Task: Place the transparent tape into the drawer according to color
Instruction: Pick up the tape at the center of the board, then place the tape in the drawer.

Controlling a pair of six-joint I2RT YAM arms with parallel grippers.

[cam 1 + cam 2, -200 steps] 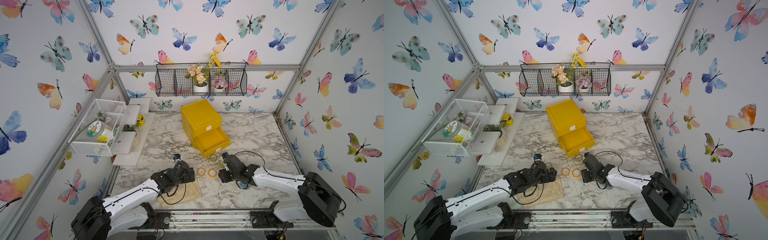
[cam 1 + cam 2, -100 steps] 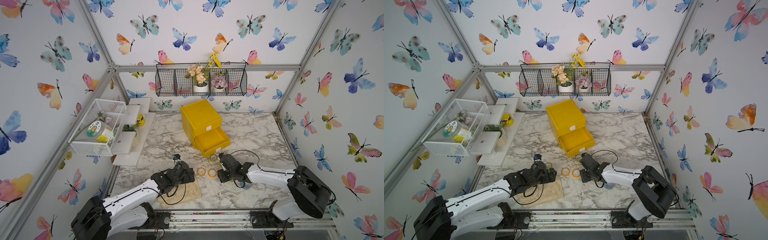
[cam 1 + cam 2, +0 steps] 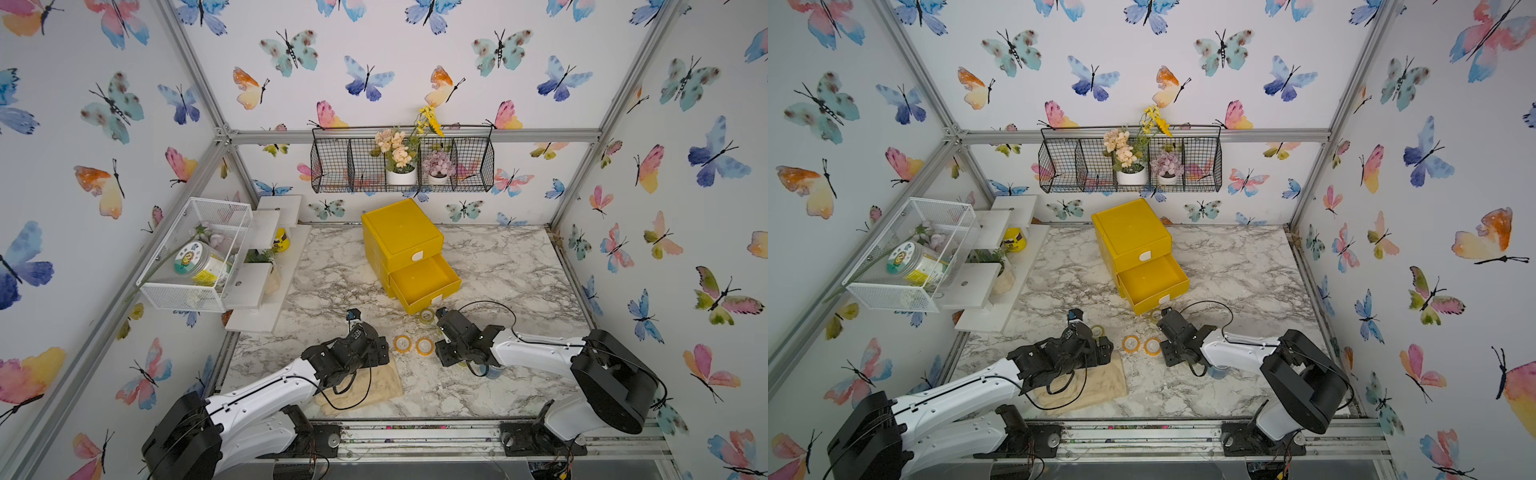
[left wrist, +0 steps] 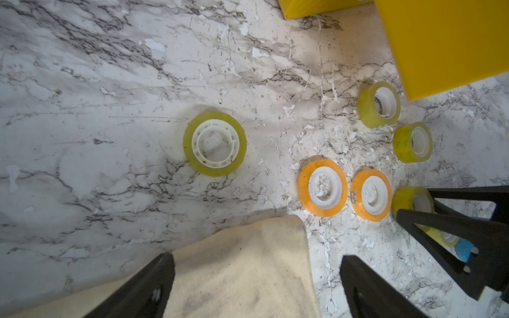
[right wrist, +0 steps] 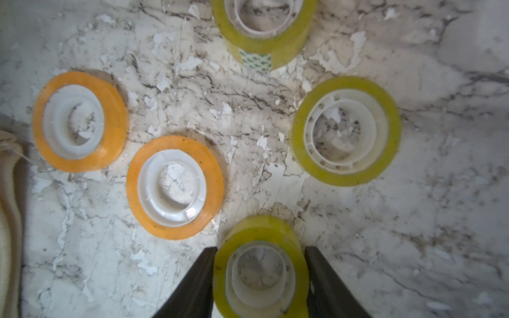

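Right arm (image 3: 536, 353) lowered slightly, right gripper (image 5: 260, 249) narrowed — now pinching a green ring (image 5: 260, 272) over the marble (image 5: 440, 220), two orange rings (image 5: 175, 187) lying flat just beside it, open drawer (image 3: 419, 276) (yellow) near, left gripper (image 4: 256, 257) spread wide — above a cloth (image 4: 239, 280).

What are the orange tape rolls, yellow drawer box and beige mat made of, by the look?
Two orange tape rolls: glossy translucent film, white plastic cores. Yellow drawer box: smooth, evenly coloured plastic, probably. Beige mat: soft cloth, seemingly; fuzzy surface, rounded folded edge.
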